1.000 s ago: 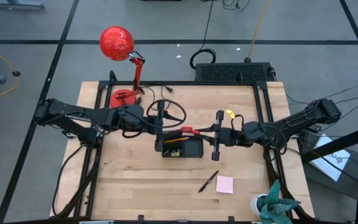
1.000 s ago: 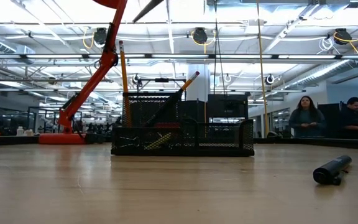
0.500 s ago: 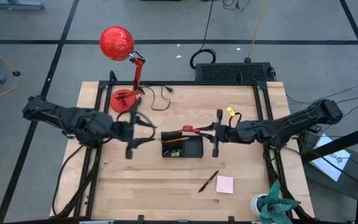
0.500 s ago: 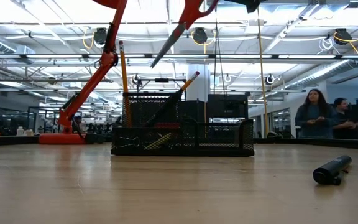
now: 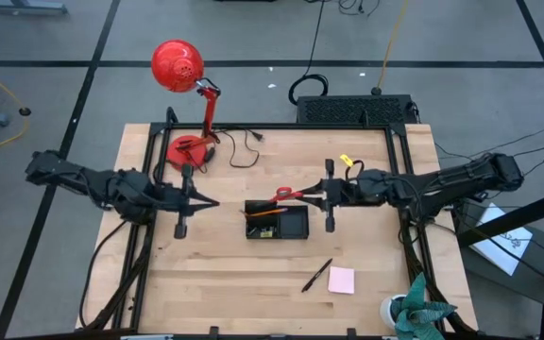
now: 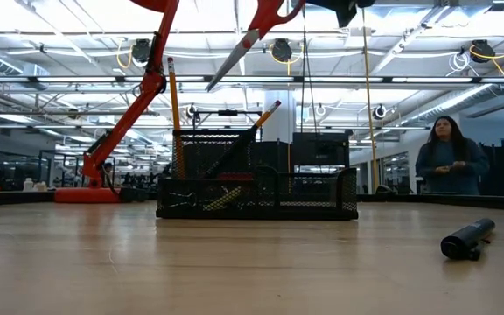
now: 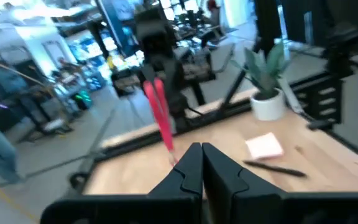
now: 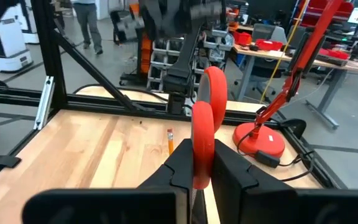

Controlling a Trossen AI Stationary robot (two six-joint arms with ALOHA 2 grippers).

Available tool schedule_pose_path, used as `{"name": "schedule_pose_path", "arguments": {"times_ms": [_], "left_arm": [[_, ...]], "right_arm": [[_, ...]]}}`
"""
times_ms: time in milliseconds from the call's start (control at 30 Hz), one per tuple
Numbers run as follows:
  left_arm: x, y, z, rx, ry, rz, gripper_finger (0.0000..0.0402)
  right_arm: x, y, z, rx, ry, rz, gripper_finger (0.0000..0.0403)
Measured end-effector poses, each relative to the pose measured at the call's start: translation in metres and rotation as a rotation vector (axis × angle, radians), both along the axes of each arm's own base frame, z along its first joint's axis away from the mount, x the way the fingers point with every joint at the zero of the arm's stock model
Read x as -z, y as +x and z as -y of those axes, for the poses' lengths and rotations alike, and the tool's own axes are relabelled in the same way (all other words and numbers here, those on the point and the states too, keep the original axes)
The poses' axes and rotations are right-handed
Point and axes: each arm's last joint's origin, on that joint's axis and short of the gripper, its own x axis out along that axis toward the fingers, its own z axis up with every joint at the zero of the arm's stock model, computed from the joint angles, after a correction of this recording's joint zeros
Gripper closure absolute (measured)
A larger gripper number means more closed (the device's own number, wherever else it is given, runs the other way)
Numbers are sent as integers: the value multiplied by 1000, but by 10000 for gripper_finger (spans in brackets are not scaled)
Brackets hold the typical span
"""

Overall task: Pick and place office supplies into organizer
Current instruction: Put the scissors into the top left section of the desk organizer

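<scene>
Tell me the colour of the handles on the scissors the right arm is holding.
Red. The scissors' handles show best in the right wrist view, clamped in the right end effector.

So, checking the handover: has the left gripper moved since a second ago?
Yes. The left gripper has pulled back left, away from the black mesh organizer, toward the table's left edge.

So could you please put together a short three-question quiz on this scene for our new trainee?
1. True or false: the right pincer holds the red-handled scissors above the organizer.
2. Which lies beside the pink sticky-note pad on the table: A) a black pen, B) a stapler, C) a ruler?
3. Fill in: the left pincer is shut and holds ____.

Key: 1 true; 2 A; 3 nothing.
</scene>
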Motion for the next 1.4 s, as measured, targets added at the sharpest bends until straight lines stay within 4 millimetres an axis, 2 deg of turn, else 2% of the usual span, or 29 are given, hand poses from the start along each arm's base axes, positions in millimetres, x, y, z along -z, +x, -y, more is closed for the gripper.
{"name": "schedule_pose_path", "arguments": {"times_ms": [167, 367, 633, 767, 933, 1167, 1400], "left_arm": [[43, -9, -9, 80, -116, 5, 395], [93, -16, -10, 87, -242, -14, 397], [136, -26, -15, 11, -281, 25, 396], [147, -28, -16, -7, -291, -6, 399], [150, -28, -17, -10, -289, -23, 378], [151, -28, -17, -11, -282, -28, 357], [151, -28, -17, -11, -283, -31, 355]], "right_arm": [[1, 1, 6, -32, 13, -14, 378], [7, 0, 11, -42, 40, -73, 378], [9, 0, 20, -4, 49, -127, 378], [7, 3, 23, 10, 53, -162, 378], [5, 12, 23, -22, 41, -179, 378], [18, 38, 25, -76, 45, -249, 378], [31, 61, 31, -60, 24, -295, 371]]}}
